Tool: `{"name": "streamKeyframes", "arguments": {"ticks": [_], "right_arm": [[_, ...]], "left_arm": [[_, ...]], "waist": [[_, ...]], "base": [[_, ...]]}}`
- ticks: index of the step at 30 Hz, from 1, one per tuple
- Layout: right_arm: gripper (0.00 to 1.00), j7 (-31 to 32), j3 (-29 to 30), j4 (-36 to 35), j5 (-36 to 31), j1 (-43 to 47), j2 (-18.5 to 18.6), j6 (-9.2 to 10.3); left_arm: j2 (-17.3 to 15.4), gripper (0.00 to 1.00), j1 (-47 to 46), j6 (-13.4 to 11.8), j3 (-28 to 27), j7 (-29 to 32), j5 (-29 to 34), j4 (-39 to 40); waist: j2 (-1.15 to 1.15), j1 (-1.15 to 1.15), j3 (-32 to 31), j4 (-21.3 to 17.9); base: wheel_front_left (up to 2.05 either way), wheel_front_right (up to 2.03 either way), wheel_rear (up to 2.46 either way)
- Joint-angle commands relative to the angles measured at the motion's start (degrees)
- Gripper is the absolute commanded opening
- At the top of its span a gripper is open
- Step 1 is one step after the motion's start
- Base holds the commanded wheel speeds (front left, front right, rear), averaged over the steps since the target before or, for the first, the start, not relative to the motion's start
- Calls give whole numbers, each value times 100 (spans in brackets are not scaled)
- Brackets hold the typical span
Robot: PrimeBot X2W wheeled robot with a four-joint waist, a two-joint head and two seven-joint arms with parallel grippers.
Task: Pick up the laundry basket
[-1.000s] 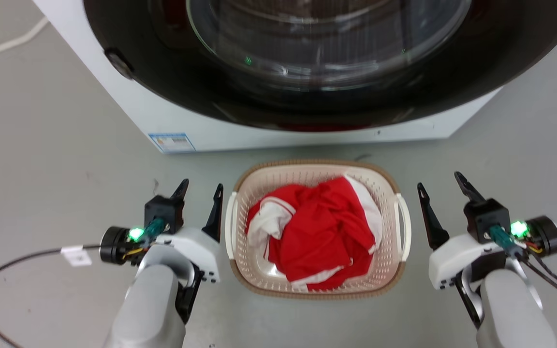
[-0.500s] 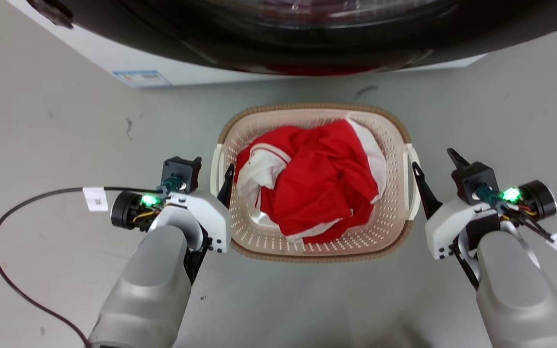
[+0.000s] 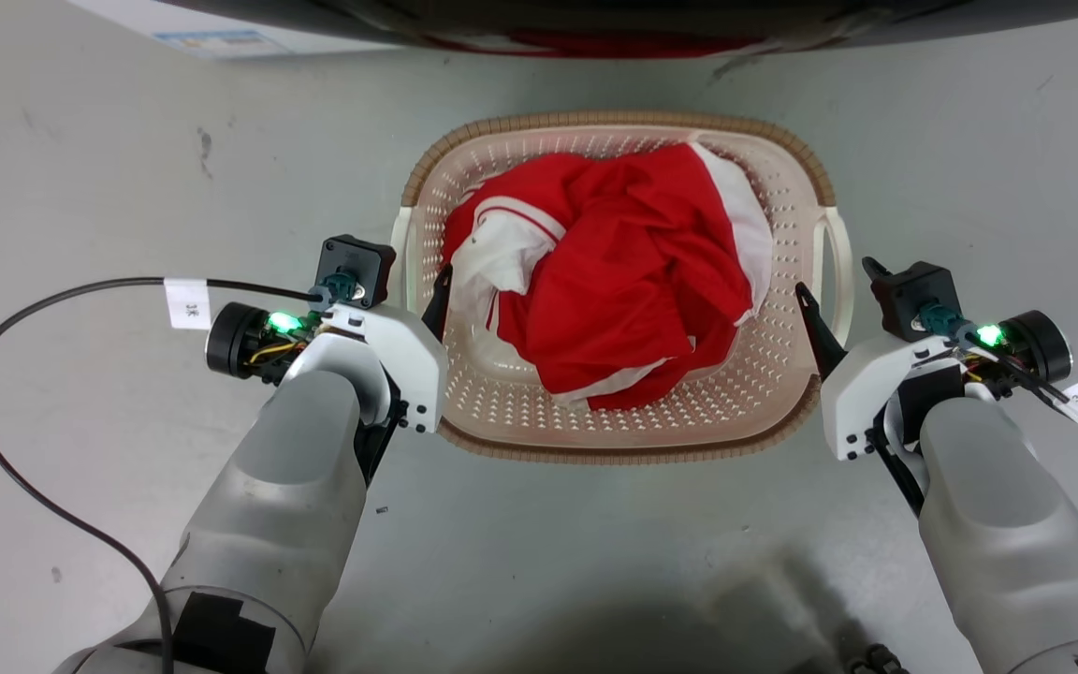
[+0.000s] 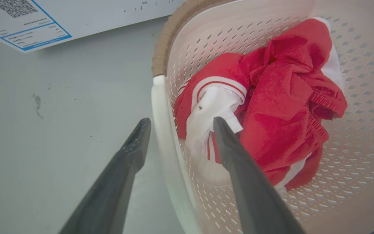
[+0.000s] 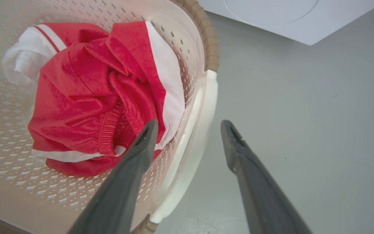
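Between left gripper (image 4: 179,123) fingers: left handle (image 4: 158,104) of laundry basket (image 3: 614,456); jaws spread, nothing clamped. Right gripper (image 5: 189,123) straddles right handle (image 5: 206,107), also open, empty. Ahead of left gripper: washer (image 4: 102,11) sticker (image 4: 21,31), QR code, print unreadable. One second ago both grippers stood beside basket, clear of handles.

Both pale forearms forward and low, left claw (image 4: 180,122) and right claw (image 5: 189,124) each with dark fingers parted.

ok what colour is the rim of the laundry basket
Brown, woven-look. The rim of the laundry basket shows best in the head view.
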State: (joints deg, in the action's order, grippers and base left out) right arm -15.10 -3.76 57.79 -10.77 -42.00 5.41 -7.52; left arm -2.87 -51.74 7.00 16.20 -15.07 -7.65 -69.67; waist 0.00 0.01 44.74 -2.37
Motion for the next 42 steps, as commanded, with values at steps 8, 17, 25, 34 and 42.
{"name": "streamKeyframes", "arguments": {"ticks": [8,17,25,34,42], "right_arm": [[100,-10,-45,599,106,-466,-30,6],[100,-10,-73,875,126,-720,-56,6],[0,-10,-125,936,147,-829,-38,4],[0,-12,-421,1309,242,-713,-146,3],[0,18,-660,1519,438,-529,-170,2]], "left_arm": [[-2,100,-288,28,141,-16,-62,-189],[-2,100,-450,39,405,-12,-238,-290],[-5,0,-560,60,634,2,-391,-345],[14,0,-234,70,1083,227,-959,-275],[28,0,78,73,1406,416,-1463,-234]], "waist": [[0,-1,472,46],[0,-1,676,47],[0,-1,697,53],[0,-1,156,80],[0,-1,-488,176]], "base": [[0,0,0],[0,0,0],[0,0,0],[0,0,0],[0,0,0]]}}
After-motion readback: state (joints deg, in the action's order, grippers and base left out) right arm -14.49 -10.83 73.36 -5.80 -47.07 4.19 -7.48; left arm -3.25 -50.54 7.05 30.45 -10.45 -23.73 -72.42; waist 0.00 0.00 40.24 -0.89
